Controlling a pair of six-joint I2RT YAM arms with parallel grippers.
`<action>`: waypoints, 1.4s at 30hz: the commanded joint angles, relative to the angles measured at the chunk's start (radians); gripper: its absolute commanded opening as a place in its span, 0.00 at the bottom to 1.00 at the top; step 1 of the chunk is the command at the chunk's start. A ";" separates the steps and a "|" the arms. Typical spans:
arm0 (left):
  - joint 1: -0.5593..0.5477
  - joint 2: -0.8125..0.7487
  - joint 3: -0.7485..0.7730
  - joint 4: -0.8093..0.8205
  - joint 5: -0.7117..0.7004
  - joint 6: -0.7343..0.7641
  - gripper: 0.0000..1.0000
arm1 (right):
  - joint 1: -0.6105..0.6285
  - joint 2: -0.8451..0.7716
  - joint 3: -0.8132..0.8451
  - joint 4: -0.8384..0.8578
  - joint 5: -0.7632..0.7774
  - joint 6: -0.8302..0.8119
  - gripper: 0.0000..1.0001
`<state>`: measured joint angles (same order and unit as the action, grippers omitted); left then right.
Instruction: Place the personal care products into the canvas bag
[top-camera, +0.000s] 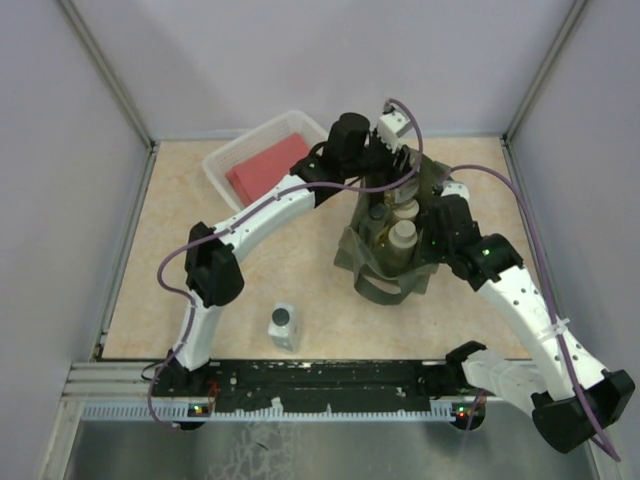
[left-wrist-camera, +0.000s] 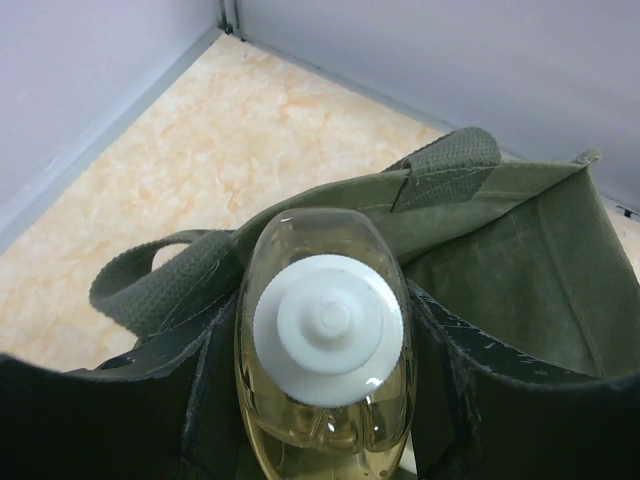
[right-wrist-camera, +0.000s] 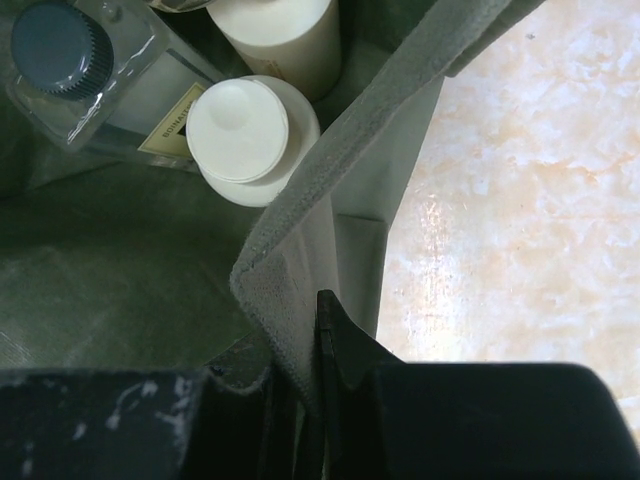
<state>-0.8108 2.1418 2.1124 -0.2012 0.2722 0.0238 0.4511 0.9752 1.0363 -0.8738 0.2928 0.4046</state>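
The olive canvas bag (top-camera: 383, 262) stands open right of the table's middle. My left gripper (top-camera: 397, 168) is over its far rim, shut on the amber bottle with the white cap (left-wrist-camera: 326, 330), held cap-up above the bag's mouth (left-wrist-camera: 520, 280). My right gripper (top-camera: 441, 218) is shut on the bag's right rim (right-wrist-camera: 300, 300), pinching the fabric. Inside the bag lie two cream bottles (right-wrist-camera: 238, 131) (right-wrist-camera: 283, 32) and a grey bottle with a dark cap (right-wrist-camera: 62, 42). A second grey bottle (top-camera: 283, 326) stands on the table near the front edge.
A white plastic basket (top-camera: 222, 160) holding a red cloth (top-camera: 264, 167) sits at the back left. Grey walls enclose the table on three sides. The bag's strap handle (top-camera: 385, 288) hangs out toward the front.
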 joint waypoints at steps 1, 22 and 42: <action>-0.008 0.041 -0.033 0.090 -0.007 0.103 0.00 | 0.003 0.019 -0.031 0.015 0.015 -0.004 0.11; 0.007 -0.048 -0.256 0.213 -0.156 0.237 0.00 | 0.003 0.040 -0.061 0.038 0.017 -0.009 0.12; 0.068 0.018 -0.252 0.238 -0.140 0.134 0.04 | 0.004 0.053 -0.062 0.036 0.014 -0.006 0.12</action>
<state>-0.7738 2.1136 1.7996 0.0067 0.1314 0.1741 0.4515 1.0042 0.9958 -0.8524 0.2897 0.4042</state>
